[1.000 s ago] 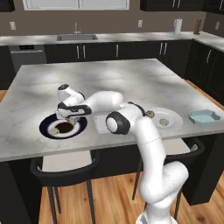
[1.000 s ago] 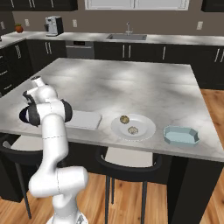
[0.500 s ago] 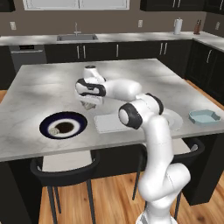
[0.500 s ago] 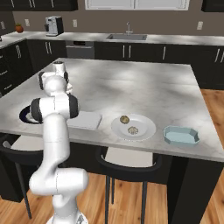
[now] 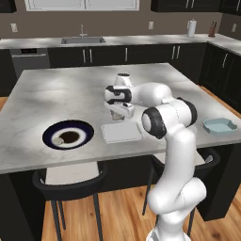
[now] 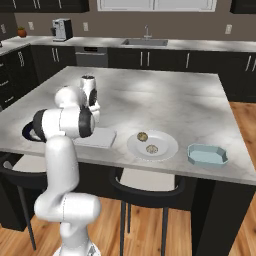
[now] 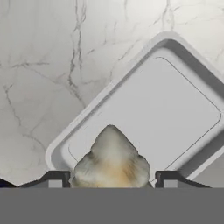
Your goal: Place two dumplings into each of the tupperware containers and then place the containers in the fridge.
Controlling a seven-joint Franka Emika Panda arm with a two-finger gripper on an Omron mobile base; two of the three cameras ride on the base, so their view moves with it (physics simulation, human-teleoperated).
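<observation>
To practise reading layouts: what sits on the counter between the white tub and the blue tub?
The pale round plate holding two dumplings, in the right base view.

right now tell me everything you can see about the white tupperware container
The white tupperware container is a shallow translucent white rectangular tub with rounded corners and a raised rim, lidless, looking like plastic. It lies flat on the marble island, near the front edge, between the dark-blue plate and the pale round plate. Its floor looks bare. The gripper hangs over one corner, closed on a beige dumpling above the tub.
</observation>
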